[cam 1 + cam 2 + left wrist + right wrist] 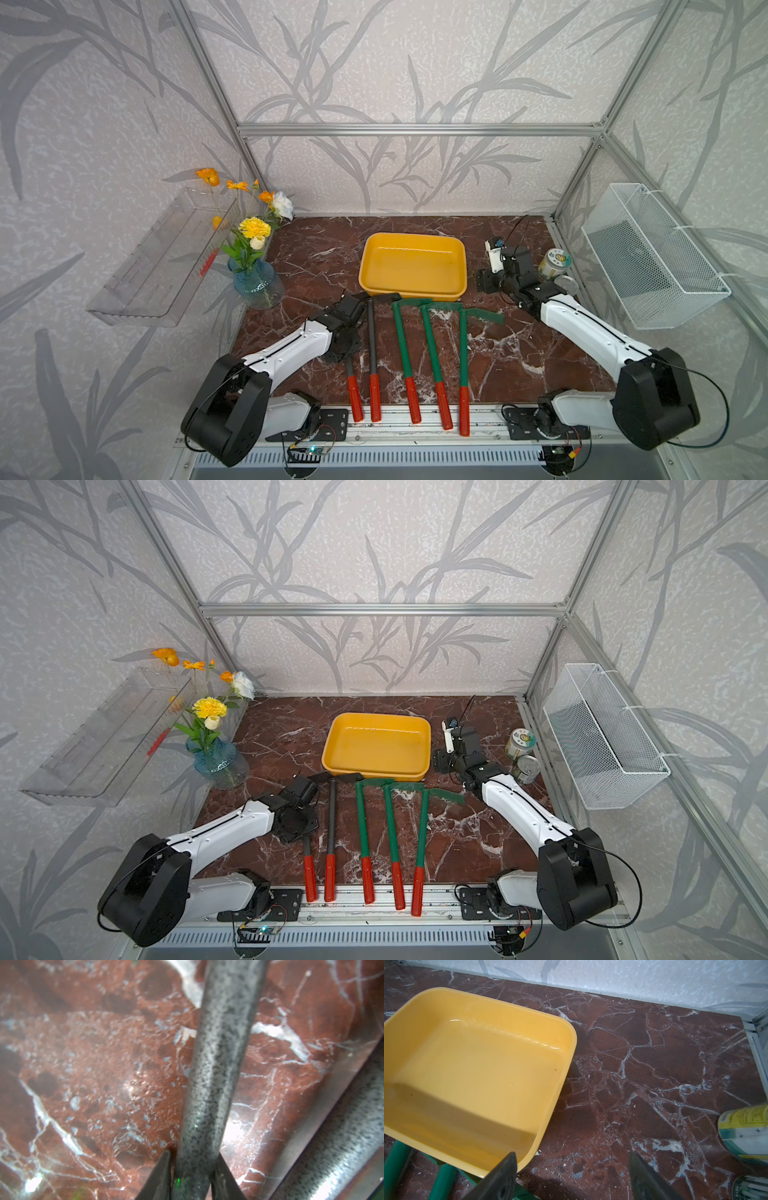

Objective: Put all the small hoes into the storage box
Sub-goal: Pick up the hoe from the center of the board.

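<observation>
At the front-left of the worktop (519, 353), the left gripper (193, 1159) pinched the grey shaft of the small hoe (354, 397) — the hoe lay flat, outside the storage box (412, 235). Lifted off-balance, it might pivot and knock the neighbouring hoe (371, 340) just beside it. The box, mid-worktop, sat empty. The right gripper (572, 1154) gaped beside it, and the wire basket (652, 266) looked empty.

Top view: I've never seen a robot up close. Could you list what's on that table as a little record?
box: yellow tray, empty
hoes: five side by side before the tray: outer grey hoe, second grey hoe, three green hoes
left gripper: fingers flank the outer grey hoe's shaft; grip unclear
right gripper: open, empty, beside the tray
other: vase, two cans
</observation>
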